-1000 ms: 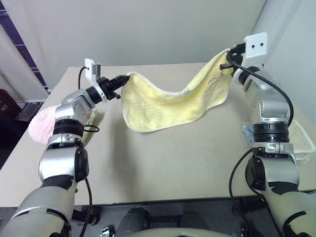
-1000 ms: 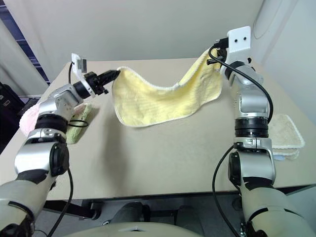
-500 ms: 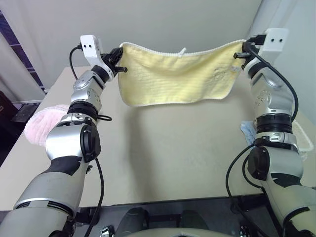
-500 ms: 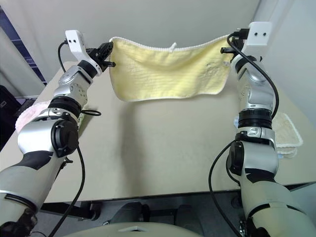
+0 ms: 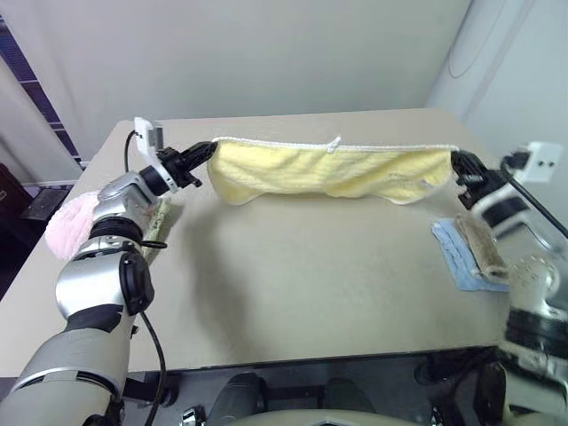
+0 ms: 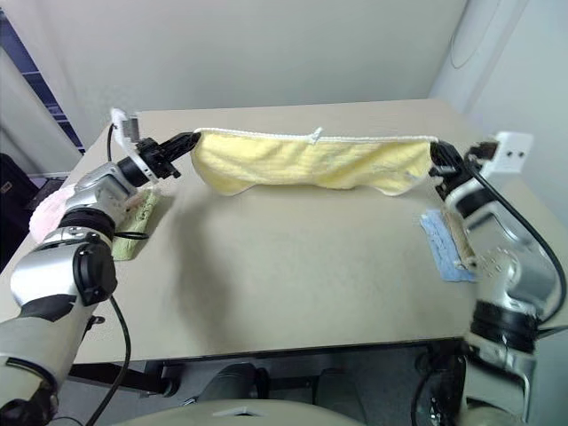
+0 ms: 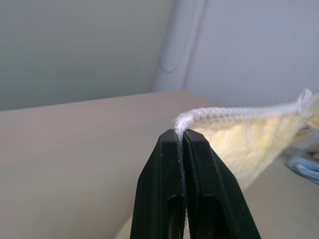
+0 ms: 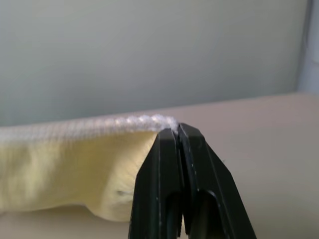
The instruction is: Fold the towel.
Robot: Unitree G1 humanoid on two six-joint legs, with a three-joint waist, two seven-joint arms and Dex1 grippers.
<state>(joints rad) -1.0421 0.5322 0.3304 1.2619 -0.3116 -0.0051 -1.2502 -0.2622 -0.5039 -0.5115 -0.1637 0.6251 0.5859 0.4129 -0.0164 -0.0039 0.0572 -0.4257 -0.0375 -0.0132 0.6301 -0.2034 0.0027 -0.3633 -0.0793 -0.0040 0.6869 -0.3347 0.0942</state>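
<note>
worktop (image 5: 293, 293) front bare | right gripper (image 5: 461, 166) and left gripper (image 5: 201, 153) jaws both clamped tight on towel (image 5: 328, 170) corners | towel stretched mid-air toward far edge | soft, light, droopy; hemmed corners grip best

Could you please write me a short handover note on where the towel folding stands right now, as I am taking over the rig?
Left gripper: shut on one top corner of the towel.
Right gripper: shut on the other top corner.
Towel: stretched between the two grippers over the table, top hem taut, lower part drooping towards the tabletop.
Also on the table: a pink towel at the robot's left edge, a blue cloth with a beige towel on it at the right.
Done: towel picked up by two corners and spread out.
Left: lay it down and make the folds; no fold made yet.
</note>
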